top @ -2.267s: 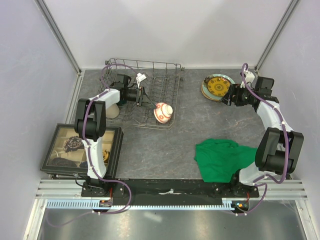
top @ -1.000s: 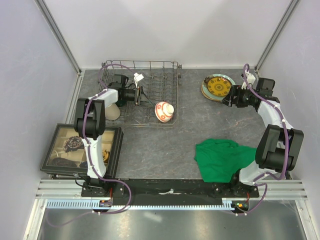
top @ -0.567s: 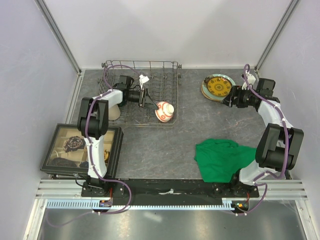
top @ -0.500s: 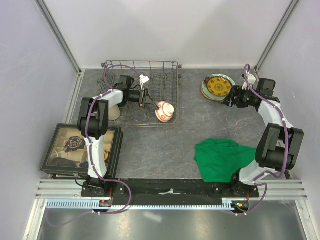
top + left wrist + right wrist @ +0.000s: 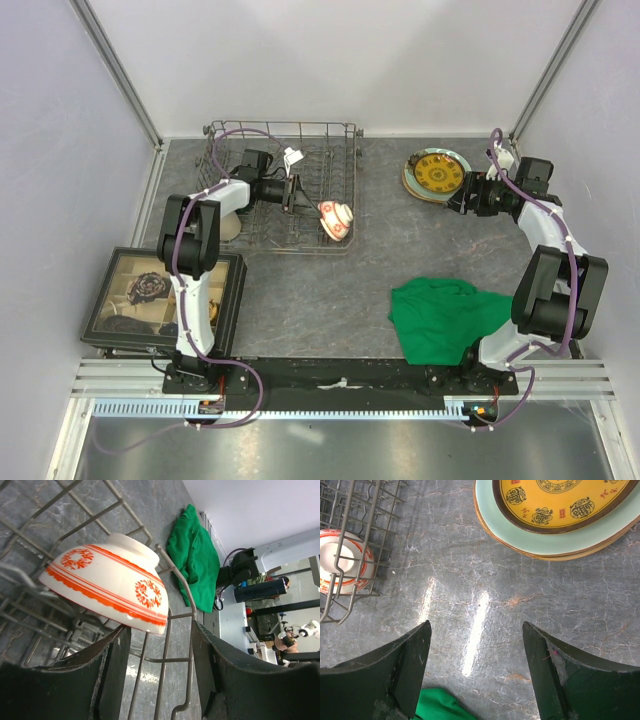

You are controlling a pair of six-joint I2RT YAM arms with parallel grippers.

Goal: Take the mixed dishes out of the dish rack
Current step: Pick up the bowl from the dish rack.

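Left gripper (image 5: 160, 667) is spread wide with nothing in it, one finger touching the rim of the bowl (image 5: 107, 585), which lies tipped on its side against the wires in the near right corner of the rack (image 5: 282, 128). That bowl looks like the piece being fetched. Next, the jaws need to slide around its rim, close, then lift it clear of the wires. Right gripper (image 5: 476, 672) hangs open and empty beside the plates (image 5: 555, 510), stacked far right, outside the rack.
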